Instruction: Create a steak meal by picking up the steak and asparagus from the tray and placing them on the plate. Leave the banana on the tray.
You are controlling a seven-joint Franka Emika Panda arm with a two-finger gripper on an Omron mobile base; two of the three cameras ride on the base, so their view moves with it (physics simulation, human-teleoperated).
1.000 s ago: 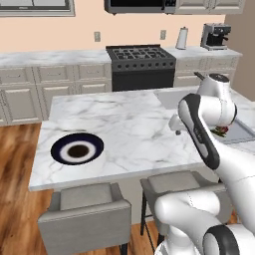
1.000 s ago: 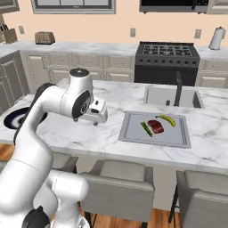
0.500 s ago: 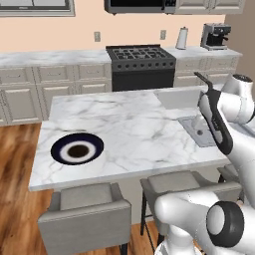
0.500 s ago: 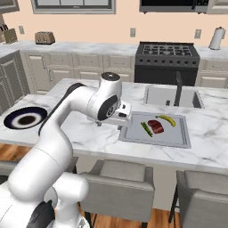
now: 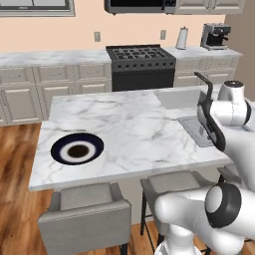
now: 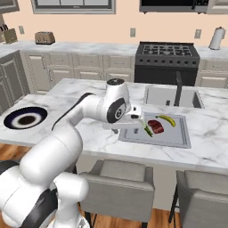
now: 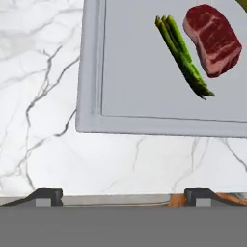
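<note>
Marble island counter [image 6: 80, 95] runs across the room, sink [image 6: 171, 95] set into it beside the black faucet [image 6: 178, 87]. Stove [image 6: 167, 58] stands against the back wall.

Arm [image 6: 84, 113] reaches across the counter toward the tray, hand near the tray's near-left corner.

Tray [image 6: 176, 139]: light grey, low rim, flat on the counter in front of the sink. In the hand view its corner [image 7: 89, 120] lies just ahead of the fingertips.

Plate [image 5: 77, 148]: navy rim, white ring, dark centre. Sits at the far left end of the counter, well apart from the tray; also seen at [image 6: 25, 119]. Nothing on it.

Steak [image 7: 212, 38]: dark red, paler edge, flat on the tray; from the right base camera at [image 6: 155, 126].

Banana [image 6: 168, 119]: yellow, curved, on the tray just beyond the steak.

Asparagus [image 7: 183, 55]: green stalks lying just beside the steak, apart from it, on the tray; [image 6: 147, 130].

Gripper [image 7: 123, 195]: fingertips spread wide, nothing between them, hovering over bare marble short of the tray rim.
</note>
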